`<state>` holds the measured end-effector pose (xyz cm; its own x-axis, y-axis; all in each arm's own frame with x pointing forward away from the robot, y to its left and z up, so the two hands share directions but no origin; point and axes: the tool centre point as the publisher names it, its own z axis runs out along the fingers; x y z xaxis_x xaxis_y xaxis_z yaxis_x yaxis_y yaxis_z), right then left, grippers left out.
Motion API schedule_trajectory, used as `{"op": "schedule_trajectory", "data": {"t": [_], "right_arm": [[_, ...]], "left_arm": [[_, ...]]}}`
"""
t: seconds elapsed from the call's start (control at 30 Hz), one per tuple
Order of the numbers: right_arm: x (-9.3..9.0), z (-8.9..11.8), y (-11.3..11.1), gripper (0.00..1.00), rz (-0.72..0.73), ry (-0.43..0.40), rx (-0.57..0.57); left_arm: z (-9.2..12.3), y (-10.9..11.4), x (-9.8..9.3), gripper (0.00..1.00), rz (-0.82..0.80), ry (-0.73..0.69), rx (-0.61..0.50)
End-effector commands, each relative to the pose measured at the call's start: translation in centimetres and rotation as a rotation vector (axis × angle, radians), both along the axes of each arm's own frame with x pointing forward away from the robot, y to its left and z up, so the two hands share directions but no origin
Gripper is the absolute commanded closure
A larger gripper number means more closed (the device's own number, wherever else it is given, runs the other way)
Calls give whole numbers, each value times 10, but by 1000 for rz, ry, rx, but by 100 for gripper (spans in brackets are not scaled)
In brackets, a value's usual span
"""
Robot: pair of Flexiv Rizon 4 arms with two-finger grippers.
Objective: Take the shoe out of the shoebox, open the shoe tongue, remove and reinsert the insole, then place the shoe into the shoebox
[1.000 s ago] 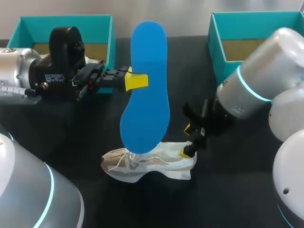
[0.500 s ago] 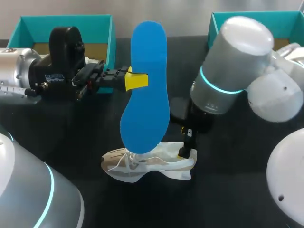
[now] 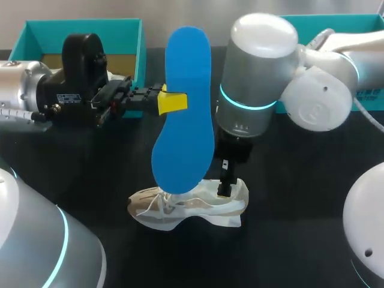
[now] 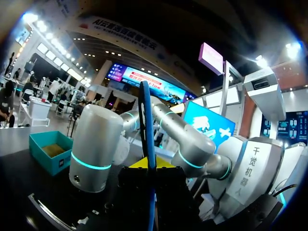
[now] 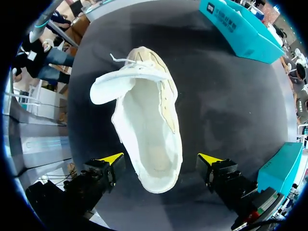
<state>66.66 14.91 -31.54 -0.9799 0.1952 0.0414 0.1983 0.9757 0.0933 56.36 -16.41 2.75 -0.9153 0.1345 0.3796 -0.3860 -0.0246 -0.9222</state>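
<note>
Head view first, and the count: one blue insole (image 3: 183, 108), one white shoe (image 3: 186, 207), two boxes, two arms. The left teal box (image 3: 84, 42) sits at the desk's (image 3: 300, 198) far left corner. The right teal box (image 3: 375, 101) is at the far right, partly hidden behind the right arm (image 3: 258, 78). The left arm (image 3: 36, 90) comes in level from the side, and the left claw (image 3: 172, 103) pinches the insole at its edge, holding it upright above the shoe. The shoe lies on the desk in the middle, outside both boxes. The right claw (image 3: 227, 186) points down at the heel.

Left wrist view: one insole, seen edge-on, a thin blue line standing straight up from between the claw's yellow tips, clamped from both sides. The right arm's grey body is just ahead, and one teal box stands on the desk beyond it.

Right wrist view: one shoe directly below, tongue (image 5: 120, 84) flipped out to the left, the inside pale and open. The right claw is spread wide, one yellow fingertip (image 5: 111, 159) on either side of the heel, neither touching it. Both teal boxes show at the desk's edges.

Now the change, and it's all on the right! A second ago that arm sat out at the right edge, its claw tilted in at the heel. It has swung across to the middle and now stands nearly upright over the heel, covering much of the right box. The insole, left arm and shoe have not moved.
</note>
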Motion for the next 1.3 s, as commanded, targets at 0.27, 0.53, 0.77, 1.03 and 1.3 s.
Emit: {"op": "schedule_trajectory", "data": {"t": [0.27,0.53,0.77,1.03,1.3], "right_arm": [[29,-9,20,0,94,-20,-3],[39,-34,32,0,113,9,-16],[39,-53,31,0,103,6,1],[40,-74,28,0,75,21,14],[42,-81,33,59,79,21,30]], "left_arm": [[0,-1,0,100,0,0,-1],[0,-1,0,100,0,0,-1],[0,-1,0,100,0,0,-1],[0,-1,0,100,0,0,-1],[0,-1,0,100,0,0,-1]]}}
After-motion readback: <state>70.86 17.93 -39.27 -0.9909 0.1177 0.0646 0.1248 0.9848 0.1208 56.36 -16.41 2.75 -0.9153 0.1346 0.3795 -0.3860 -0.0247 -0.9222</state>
